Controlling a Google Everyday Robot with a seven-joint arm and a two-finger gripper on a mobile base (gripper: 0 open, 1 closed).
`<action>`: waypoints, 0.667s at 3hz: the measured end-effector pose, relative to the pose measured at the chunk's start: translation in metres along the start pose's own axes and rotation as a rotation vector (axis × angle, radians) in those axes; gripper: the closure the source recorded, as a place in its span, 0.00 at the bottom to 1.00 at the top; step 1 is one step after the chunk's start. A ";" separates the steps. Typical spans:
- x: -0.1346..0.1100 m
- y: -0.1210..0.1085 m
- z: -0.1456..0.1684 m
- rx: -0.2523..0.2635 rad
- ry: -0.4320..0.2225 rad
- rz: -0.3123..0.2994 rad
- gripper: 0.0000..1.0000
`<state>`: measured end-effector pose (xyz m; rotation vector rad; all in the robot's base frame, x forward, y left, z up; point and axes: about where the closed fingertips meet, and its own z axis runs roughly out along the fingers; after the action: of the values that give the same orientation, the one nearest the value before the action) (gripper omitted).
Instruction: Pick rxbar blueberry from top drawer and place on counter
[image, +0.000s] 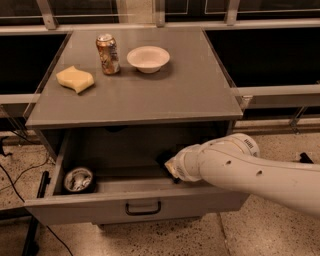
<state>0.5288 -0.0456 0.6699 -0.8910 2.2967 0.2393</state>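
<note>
Sitting in the top drawer (90, 209) — round tin (78, 179), end effector (168, 164).

Hand (168, 164) is down in the top drawer (75, 210), mostly hidden behind the arm (240, 167), which runs off the right edge.

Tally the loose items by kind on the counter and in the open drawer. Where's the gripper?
Can: 1
Bowl: 1
Yellow sponge: 1
Round tin: 1
Total: 4
Gripper is inside the top drawer, right of the tin.
</note>
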 end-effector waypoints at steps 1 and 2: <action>-0.002 0.004 0.012 -0.013 0.028 -0.019 0.44; -0.003 0.007 0.017 -0.019 0.042 -0.028 0.21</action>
<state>0.5346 -0.0325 0.6581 -0.9463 2.3227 0.2326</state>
